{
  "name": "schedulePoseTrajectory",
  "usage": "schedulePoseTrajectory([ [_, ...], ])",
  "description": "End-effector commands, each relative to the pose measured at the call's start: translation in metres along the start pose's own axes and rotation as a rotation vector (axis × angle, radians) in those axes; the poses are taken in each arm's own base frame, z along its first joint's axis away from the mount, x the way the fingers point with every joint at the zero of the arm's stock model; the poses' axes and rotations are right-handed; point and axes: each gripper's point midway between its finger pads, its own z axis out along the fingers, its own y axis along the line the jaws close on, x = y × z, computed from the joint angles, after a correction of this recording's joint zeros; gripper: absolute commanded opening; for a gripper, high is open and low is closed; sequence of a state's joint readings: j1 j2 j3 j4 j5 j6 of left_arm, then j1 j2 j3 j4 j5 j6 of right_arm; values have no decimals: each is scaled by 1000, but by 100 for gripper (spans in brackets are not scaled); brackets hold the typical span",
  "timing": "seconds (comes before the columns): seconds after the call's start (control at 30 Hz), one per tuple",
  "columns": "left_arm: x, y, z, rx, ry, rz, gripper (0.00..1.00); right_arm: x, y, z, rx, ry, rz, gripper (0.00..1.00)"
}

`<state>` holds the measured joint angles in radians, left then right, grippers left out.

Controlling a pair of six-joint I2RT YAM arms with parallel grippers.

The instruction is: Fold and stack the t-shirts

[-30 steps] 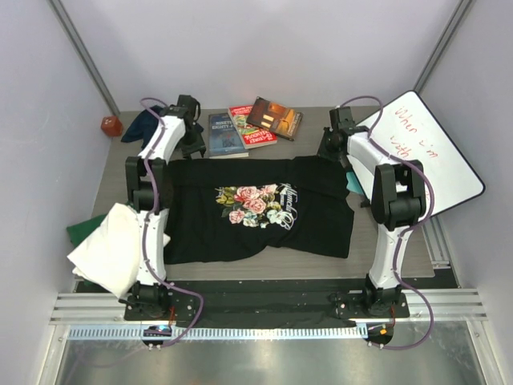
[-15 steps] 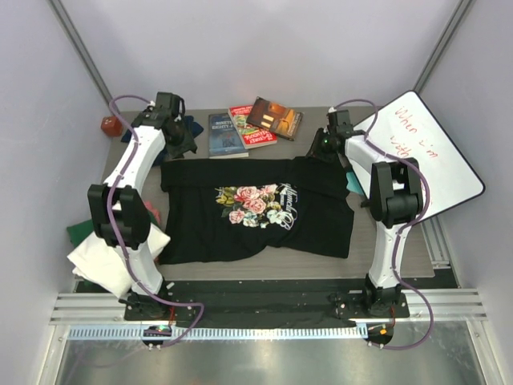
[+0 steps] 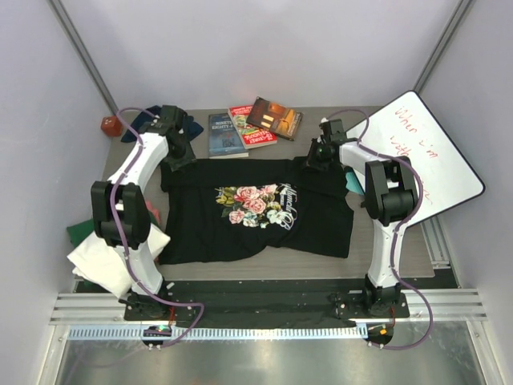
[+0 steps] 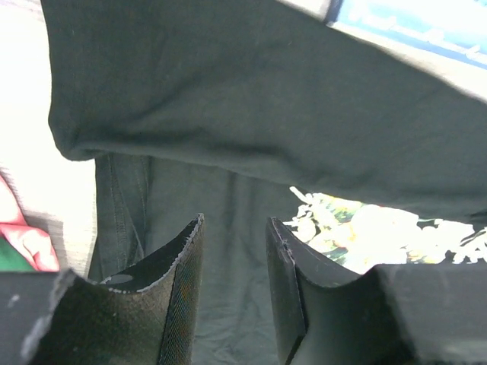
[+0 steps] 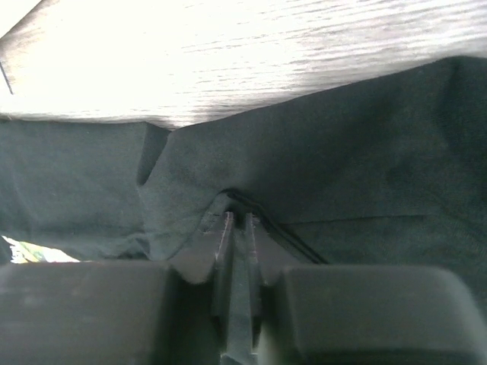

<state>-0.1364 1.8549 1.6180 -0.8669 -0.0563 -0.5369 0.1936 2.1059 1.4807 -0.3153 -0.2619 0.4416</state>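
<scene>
So, overhead, the black t-shirt (image 3: 264,224) lies flat; left wrist view, left gripper (image 4: 234,224) jaws apart, cloth just beyond them; right wrist view, right gripper (image 5: 237,217) pinching a raised edge; likely grasp step, left must close before folding.

The spread t-shirt (image 3: 256,212) is laid flat at the middle of the table (image 3: 401,249). Just behind its far edge the books (image 3: 252,127) are fanned out, three of them, overlapped. Beyond its far-left corner a crumpled t-shirt (image 3: 144,120) is bunched, with a small object (image 3: 111,125) further left. To its left, towards the near side, the folded t-shirts (image 3: 100,257) are piled. To its right a whiteboard (image 3: 425,152) is set. The left gripper (image 3: 178,156) is placed over its far-left corner, and the right gripper (image 3: 318,156) at its far-right corner.
</scene>
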Motion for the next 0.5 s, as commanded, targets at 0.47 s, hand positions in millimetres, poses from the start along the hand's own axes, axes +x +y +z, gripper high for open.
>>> schedulePoseTrajectory([
  [0.47,12,3,11,15,14,31,37,-13,9,-40,33,-126,-89,30],
])
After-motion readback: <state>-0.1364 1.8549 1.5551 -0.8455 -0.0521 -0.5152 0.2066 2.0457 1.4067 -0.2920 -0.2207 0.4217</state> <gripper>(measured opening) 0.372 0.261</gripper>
